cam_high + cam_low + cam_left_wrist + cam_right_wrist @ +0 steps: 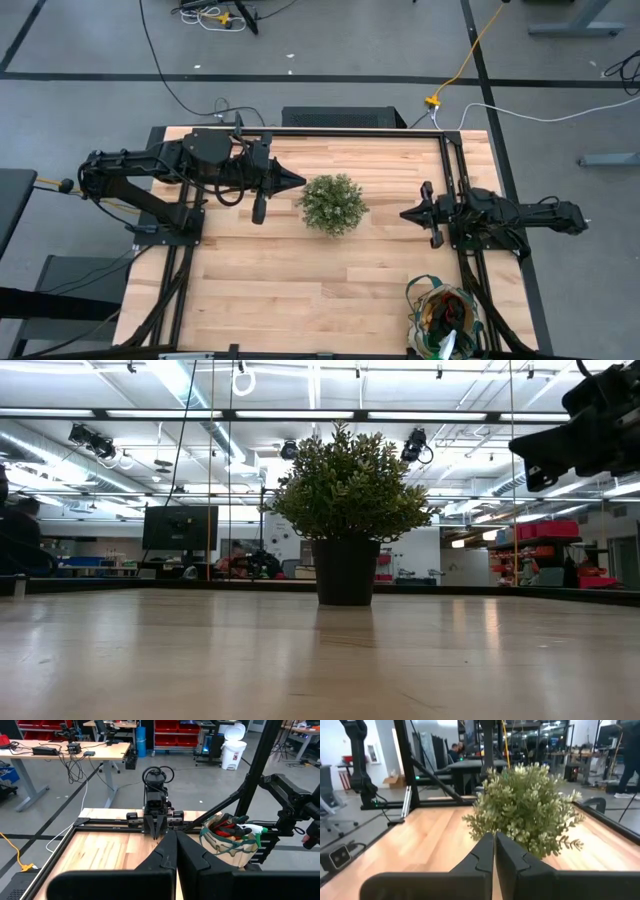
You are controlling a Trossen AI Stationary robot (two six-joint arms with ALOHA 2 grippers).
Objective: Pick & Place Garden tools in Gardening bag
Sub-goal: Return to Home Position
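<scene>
Garden tools (447,318) lie heaped in one gardening bag (239,856) at the 5 o'clock corner of the table (260,290), too tangled to count. One plant (333,204) stands centre, between the left gripper (295,180) at 9 o'clock and the right gripper (408,213) at 3, both pinched closed on nothing.

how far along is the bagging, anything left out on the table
Looks done: the bag at the table's corner holds tools, red gloves showing on top, and no loose tools show on the table, only the plant. In hand: nothing; the left gripper and right gripper are shut and empty, either side of the plant. Left: at most parking the arms.
</scene>
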